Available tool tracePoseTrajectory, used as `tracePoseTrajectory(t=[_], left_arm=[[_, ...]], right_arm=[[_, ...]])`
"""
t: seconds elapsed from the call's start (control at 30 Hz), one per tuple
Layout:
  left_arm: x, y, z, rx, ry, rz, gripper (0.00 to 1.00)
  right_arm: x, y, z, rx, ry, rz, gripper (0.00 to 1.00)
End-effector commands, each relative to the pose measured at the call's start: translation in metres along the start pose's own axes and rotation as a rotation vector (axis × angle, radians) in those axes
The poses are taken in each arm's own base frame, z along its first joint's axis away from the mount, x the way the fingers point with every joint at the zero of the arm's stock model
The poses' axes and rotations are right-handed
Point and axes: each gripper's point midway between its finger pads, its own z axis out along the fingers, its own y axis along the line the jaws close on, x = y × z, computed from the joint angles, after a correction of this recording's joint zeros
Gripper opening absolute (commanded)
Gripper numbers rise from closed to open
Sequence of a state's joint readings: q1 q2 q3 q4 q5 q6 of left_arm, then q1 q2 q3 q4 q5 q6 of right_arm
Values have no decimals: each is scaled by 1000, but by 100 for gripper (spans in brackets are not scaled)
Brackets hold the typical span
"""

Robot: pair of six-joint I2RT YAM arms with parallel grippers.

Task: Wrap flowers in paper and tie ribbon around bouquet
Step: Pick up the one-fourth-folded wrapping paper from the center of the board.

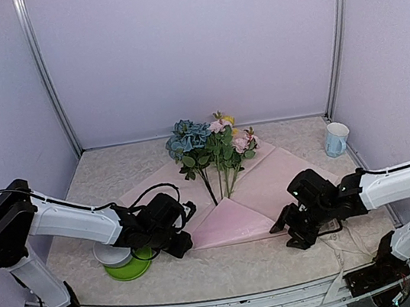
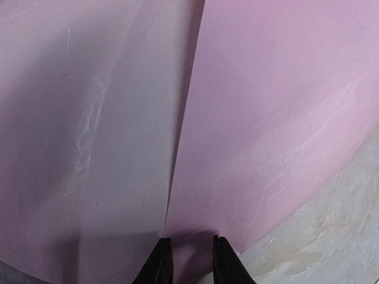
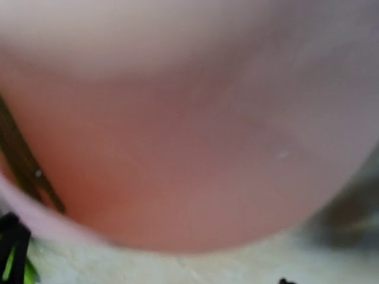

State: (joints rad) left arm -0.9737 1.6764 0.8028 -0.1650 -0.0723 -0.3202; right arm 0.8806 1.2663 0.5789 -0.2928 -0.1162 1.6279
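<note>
While the flowers (image 1: 210, 143) lie with their heads toward the back wall at upper centre of the overhead view, thin stalks running down to mid-frame, the paper (image 1: 235, 222) is spread beneath them as a pale pink diamond on the table (image 1: 230, 272). Its near corner is folded up into a triangle over the stalk ends.

At centre-left, the left gripper (image 1: 181, 243) sits at the left edge of that flap. Its wrist camera shows the fingertips (image 2: 159, 266) a narrow gap apart at bottom centre, pink sheet showing between them and not visibly pinched. At centre-right, the right gripper (image 1: 288, 232) hovers by the flap's right edge, jaws apparently spread and holding nothing. Its own camera gives a blur of pink with the sheet's curved edge, a dark stalk and the tabletop. No ribbon can be picked out with confidence. A green plate (image 1: 134, 271) bearing a white bowl (image 1: 112, 254) sits lower left, and a mug (image 1: 335, 138) stands at far right.

The sheet looks feather-light, limp and smooth enough to skate across the tabletop, and it would crease or tear under a hard tug. It is probably best taken by a shallow pinch at a free corner or edge, while the other arm pins the flap. The flowers appear light but top-heavy, with wiry stalks and soft heads. They are likely to roll apart, so the bundled stalks are the place to hold them, not the blooms.
</note>
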Motion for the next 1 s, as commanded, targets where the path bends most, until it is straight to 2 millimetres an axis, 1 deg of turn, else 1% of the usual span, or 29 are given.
tracePoseTrajectory(t=[0.0, 0.1, 0.23, 0.3, 0.37, 0.53, 0.63, 0.7, 0.87, 0.97], left_arm=[[31, -3, 16, 40, 99, 17, 24], [31, -4, 15, 44, 97, 22, 24], [32, -4, 15, 46, 94, 23, 24], [32, -4, 15, 47, 92, 23, 24], [32, -4, 15, 48, 92, 26, 24], [31, -4, 14, 49, 85, 27, 24], [32, -4, 14, 51, 86, 28, 24], [32, -4, 14, 53, 83, 27, 25], [32, -3, 14, 50, 85, 26, 24], [33, -2, 15, 48, 89, 26, 24]], right_arm=[[-3, 0, 14, 21, -19, 90, 63], [-16, -10, 17, 46, -86, 144, 62], [-32, -5, 14, 47, -170, 135, 60], [-35, -1, 15, 46, -183, 116, 60], [-33, 2, 19, 41, -159, 108, 60], [-19, -4, 31, 98, -71, 100, 60], [-15, -7, 35, 118, -49, 96, 57], [-16, -9, 35, 125, -54, 96, 53], [-20, -13, 32, 129, -79, 97, 34], [-24, -10, 30, 116, -102, 73, 15]])
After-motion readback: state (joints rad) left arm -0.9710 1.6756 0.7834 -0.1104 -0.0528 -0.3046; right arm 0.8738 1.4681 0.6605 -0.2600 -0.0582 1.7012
